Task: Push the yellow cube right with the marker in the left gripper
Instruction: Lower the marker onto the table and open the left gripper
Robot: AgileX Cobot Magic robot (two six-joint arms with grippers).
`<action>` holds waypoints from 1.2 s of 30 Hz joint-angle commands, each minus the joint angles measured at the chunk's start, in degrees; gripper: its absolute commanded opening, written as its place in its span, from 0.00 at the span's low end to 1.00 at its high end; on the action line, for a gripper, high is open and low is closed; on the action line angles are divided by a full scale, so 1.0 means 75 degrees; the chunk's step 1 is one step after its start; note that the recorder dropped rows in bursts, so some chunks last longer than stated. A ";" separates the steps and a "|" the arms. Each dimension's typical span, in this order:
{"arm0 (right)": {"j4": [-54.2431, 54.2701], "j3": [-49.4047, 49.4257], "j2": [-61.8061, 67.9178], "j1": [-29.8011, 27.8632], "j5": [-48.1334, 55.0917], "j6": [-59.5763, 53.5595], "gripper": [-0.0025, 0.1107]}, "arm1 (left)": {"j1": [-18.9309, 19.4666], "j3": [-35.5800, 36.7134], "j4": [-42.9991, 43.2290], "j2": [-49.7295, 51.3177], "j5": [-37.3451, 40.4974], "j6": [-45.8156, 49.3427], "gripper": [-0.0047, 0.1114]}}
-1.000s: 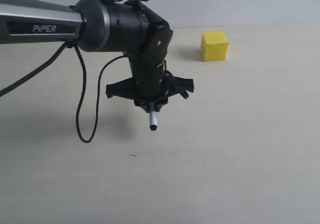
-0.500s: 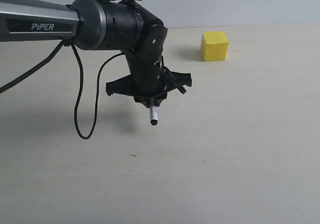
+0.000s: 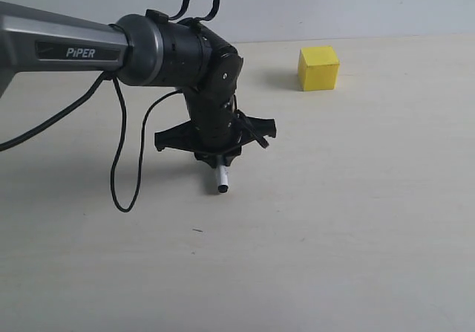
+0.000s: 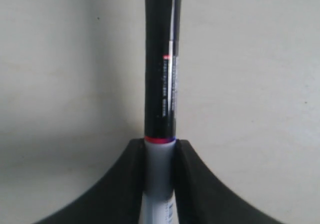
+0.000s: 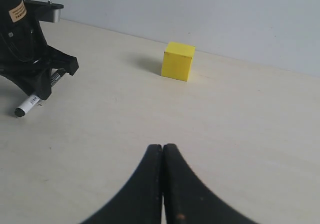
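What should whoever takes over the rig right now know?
Left end effector: shut on the marker, with the marker about level across the fingers, close to the table.
Right end effector: shut, holding nothing, well clear of the cube.
Yellow cube: on the table, apart from the marker, to its right and farther back in the exterior view.
Done: marker gripped.
Left: bring the marker to the cube's left face and push it right.

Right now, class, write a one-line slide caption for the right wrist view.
Right gripper shut, facing the yellow cube; left gripper grips a marker well apart from it.
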 commanded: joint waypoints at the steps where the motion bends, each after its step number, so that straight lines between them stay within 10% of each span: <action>1: -0.0002 0.0033 -0.0029 0.0008 -0.0086 -0.0013 0.02 | 0.0028 0.0008 0.0022 -0.0002 -0.0151 -0.0057 0.04; 14: -0.0002 0.0033 -0.0029 0.0008 -0.0086 -0.0013 0.02 | 0.0028 0.0008 0.0022 0.0016 -0.0130 -0.0092 0.06; 29: -0.0002 0.0033 -0.0029 0.0008 -0.0086 -0.0013 0.02 | 0.0028 0.0008 0.0154 0.0016 -0.0035 -0.0089 0.50; 36: -0.0002 0.0033 -0.0029 0.0008 -0.0086 -0.0013 0.02 | 0.0043 0.0008 0.0203 0.0016 -0.0007 0.0122 0.55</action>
